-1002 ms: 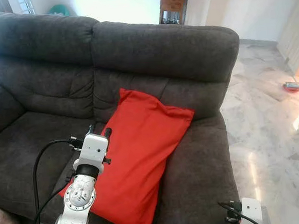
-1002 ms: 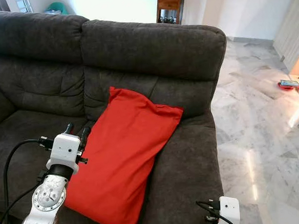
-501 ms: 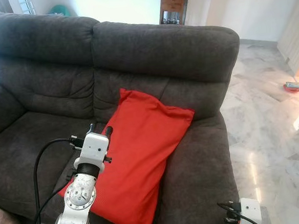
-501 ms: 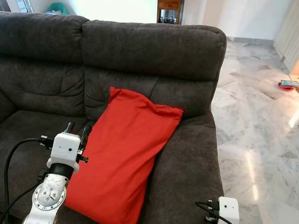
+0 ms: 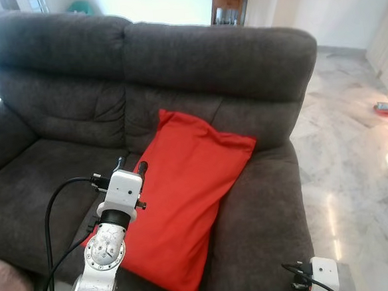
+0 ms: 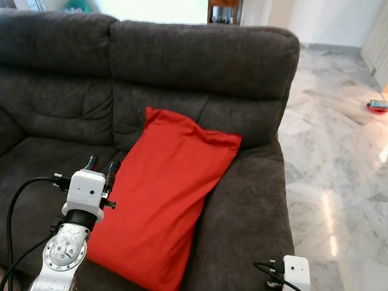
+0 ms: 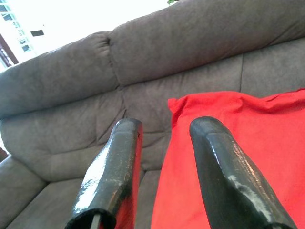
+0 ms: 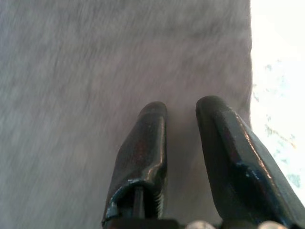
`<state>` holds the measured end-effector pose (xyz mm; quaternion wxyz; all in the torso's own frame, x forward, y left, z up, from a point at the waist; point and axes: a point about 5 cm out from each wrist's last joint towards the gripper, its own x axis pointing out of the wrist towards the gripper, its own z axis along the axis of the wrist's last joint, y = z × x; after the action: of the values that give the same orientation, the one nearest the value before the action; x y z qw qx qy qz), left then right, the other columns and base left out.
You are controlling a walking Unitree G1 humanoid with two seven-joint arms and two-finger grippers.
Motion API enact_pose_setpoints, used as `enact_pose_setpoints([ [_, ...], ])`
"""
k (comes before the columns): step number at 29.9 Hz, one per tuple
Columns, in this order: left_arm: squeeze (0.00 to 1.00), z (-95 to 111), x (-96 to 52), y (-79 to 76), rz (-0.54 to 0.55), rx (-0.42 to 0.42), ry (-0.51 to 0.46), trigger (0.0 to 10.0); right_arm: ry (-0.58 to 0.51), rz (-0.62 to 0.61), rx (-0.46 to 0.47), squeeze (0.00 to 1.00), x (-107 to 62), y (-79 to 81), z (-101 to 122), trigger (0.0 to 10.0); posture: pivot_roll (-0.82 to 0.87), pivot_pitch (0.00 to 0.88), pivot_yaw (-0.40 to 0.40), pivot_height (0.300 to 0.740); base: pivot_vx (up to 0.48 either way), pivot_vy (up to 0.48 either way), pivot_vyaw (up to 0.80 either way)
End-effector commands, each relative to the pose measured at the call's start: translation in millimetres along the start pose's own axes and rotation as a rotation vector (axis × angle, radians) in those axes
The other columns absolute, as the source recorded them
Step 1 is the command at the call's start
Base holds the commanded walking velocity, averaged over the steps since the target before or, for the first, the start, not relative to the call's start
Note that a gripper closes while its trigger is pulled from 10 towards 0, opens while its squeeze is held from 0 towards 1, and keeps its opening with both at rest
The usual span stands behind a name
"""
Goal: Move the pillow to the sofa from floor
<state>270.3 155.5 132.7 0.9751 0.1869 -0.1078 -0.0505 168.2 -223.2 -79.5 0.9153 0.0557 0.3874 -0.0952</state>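
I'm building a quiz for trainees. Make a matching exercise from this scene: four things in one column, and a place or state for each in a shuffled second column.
Things:
1. red pillow
2. left gripper
3. right gripper
4. wooden cabinet

Places or states:
A. behind the sofa, against the far wall
B. low by the sofa's front, beside the marble floor
C. leaning on the sofa's backrest, lower end on the seat
D. raised at the pillow's edge, fingers apart and holding nothing

Pairs: 1-C, 2-D, 3-B, 4-A

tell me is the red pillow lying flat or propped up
Propped up: the red pillow leans on the sofa backrest, its lower end on the seat.
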Motion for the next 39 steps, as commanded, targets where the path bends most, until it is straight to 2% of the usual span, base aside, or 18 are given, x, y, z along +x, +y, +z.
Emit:
enact_pose_setpoints([
  [1,0.0,0,1.1,-1.1,-0.007,-0.006,-0.007,10.0,0.016,-0.006,0.0,0.0,-1.0,-2.1,-3,10.0,0.18,0.0,-0.064,0.74,-0.292,0.0,0.0],
  [12,0.0,-2,-0.4,0.7,-0.002,-0.005,0.004,10.0,0.019,-0.005,-0.002,0.0,-0.8,-2.3,-3,10.0,0.18,0.0,-0.068,0.74,-0.265,0.0,0.0],
  [20,0.0,-22,-0.2,15.6,0.076,-0.029,0.092,10.0,0.018,-0.006,0.002,0.0,0.7,-0.1,0,10.0,0.19,0.0,-0.065,0.74,0.0,0.0,0.0],
  [21,0.0,-38,-3.0,22.4,0.093,-0.017,0.152,10.0,0.016,-0.006,0.007,0.0,1.4,1.2,1,10.0,0.19,0.0,-0.06,0.74,0.0,0.0,0.0],
  [24,0.0,-53,-6.2,29.5,0.103,0.003,0.214,10.0,0.015,-0.008,0.015,0.0,2.1,2.8,2,10.0,0.19,0.0,-0.056,0.74,0.0,0.0,0.0],
  [25,0.0,-67,-10.4,35.4,0.122,-0.005,0.275,10.0,0.013,-0.011,0.02,0.0,2.6,3.9,3,10.0,0.19,0.0,-0.051,0.74,0.0,0.0,0.0],
  [29,0.0,-97,-21.0,37.8,0.103,-0.025,0.42,10.0,0.012,-0.026,0.042,0.0,3.6,5.7,5,10.0,0.19,0.0,-0.042,0.74,0.0,0.0,0.0],
  [32,0.0,-139,-49.4,36.9,0.107,-0.076,0.637,10.0,0.018,-0.037,0.052,0.0,5.1,8.3,6,10.0,0.2,0.0,-0.038,0.74,0.0,0.0,0.0],
  [33,0.0,-139,-49.4,36.9,0.107,-0.076,0.637,10.0,0.018,-0.037,0.052,0.0,5.1,8.3,6,10.0,0.2,0.0,-0.038,0.74,0.0,0.0,0.0],
  [34,0.0,-153,-63.6,32.7,0.107,-0.095,0.726,10.0,0.022,-0.037,0.045,0.0,5.7,9.0,8,10.0,0.21,0.0,-0.041,0.74,0.0,0.0,0.0],
  [36,0.0,-166,-80.7,26.1,0.082,-0.102,0.824,10.0,0.032,-0.042,0.027,0.0,6.3,9.4,8,10.0,0.21,0.0,-0.041,0.74,0.0,0.0,0.0],
  [37,0.0,-172,-90.3,22.1,0.064,-0.1,0.869,10.0,0.036,-0.044,0.022,0.0,6.5,9.8,8,10.0,0.2,0.0,-0.04,0.74,0.0,0.0,0.0],
  [39,0.0,-178,-100.2,17.2,0.053,-0.108,0.911,10.0,0.051,-0.066,-0.002,0.0,6.3,7.8,7,10.0,0.19,0.0,-0.043,0.74,0.0,0.0,0.0],
])
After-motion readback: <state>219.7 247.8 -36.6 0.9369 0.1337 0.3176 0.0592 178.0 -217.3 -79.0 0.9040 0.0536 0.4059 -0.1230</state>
